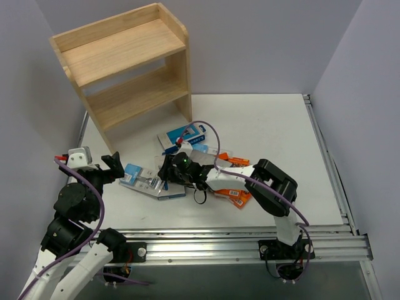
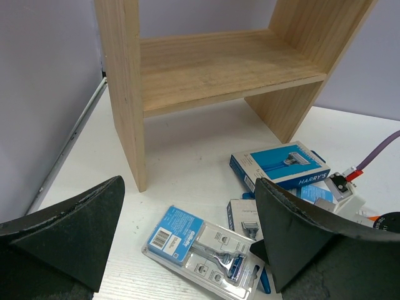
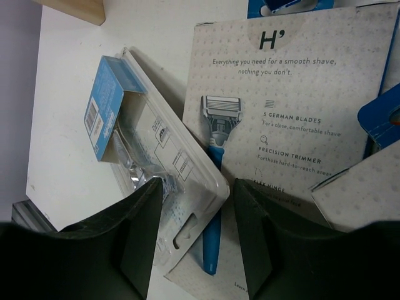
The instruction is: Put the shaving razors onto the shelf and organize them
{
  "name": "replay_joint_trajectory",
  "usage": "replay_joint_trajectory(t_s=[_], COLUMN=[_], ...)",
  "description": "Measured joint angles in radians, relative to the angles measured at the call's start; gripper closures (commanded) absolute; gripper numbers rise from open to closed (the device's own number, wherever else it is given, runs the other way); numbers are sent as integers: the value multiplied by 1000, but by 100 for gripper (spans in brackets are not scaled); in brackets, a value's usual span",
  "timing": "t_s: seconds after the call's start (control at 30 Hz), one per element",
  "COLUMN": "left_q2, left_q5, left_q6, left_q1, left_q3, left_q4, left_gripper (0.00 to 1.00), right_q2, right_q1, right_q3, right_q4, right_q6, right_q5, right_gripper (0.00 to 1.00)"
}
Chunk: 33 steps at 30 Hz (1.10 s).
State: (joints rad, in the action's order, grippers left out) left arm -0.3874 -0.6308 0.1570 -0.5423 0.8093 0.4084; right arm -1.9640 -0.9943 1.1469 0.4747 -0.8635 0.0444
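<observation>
The light wooden shelf [image 1: 125, 62] stands at the far left with both tiers bare; its lower tier shows in the left wrist view [image 2: 206, 62]. The razor packs lie in a pile mid-table: a blue box [image 1: 185, 134], a clear blister pack with blue header [image 1: 140, 178], a grey box [image 3: 287, 94] and orange packs [image 1: 234, 197]. My right gripper [image 1: 169, 172] is open, low over the pile. In its wrist view the right gripper [image 3: 197, 187] straddles the blister pack's [image 3: 144, 144] hanging-tab end and the grey box edge. My left gripper [image 2: 189, 184] is open and empty, left of the pile, above the blister pack [image 2: 203, 247].
A purple cable [image 1: 212, 134] loops over the pile from the right arm. Metal rails [image 1: 250, 240] run along the table's front and right edges. Grey walls close in the left, back and right. Bare white tabletop [image 1: 269, 125] lies to the right of the shelf.
</observation>
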Motion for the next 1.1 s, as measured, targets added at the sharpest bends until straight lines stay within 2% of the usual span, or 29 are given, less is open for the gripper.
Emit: replay_joint_trajectory(t_s=[0.37, 0.4, 0.43, 0.5, 0.53, 0.6, 1.1], left_q2=[-5, -9, -13, -21, -24, -27, -15], left_q5=[-28, -33, -38, -45, -46, -49, -50], left_q6=[16, 17, 18, 20, 21, 22, 23], left_q1=[0, 0, 0, 0, 0, 0, 0], left_q3=[7, 10, 11, 13, 13, 13, 13], left_q4=[21, 24, 27, 31, 34, 40, 45], left_gripper=[6, 6, 6, 6, 6, 6, 6], right_q2=[-40, -43, -46, -49, -52, -58, -35], right_q1=[12, 13, 14, 19, 21, 26, 53], right_q3=[32, 34, 34, 34, 34, 33, -17], right_q4=[1, 2, 3, 5, 9, 21, 82], right_q6=[-23, -26, -27, -33, -35, -43, -68], right_q5=[0, 0, 0, -4, -10, -23, -114], right_gripper=[71, 74, 82, 88, 95, 100, 100])
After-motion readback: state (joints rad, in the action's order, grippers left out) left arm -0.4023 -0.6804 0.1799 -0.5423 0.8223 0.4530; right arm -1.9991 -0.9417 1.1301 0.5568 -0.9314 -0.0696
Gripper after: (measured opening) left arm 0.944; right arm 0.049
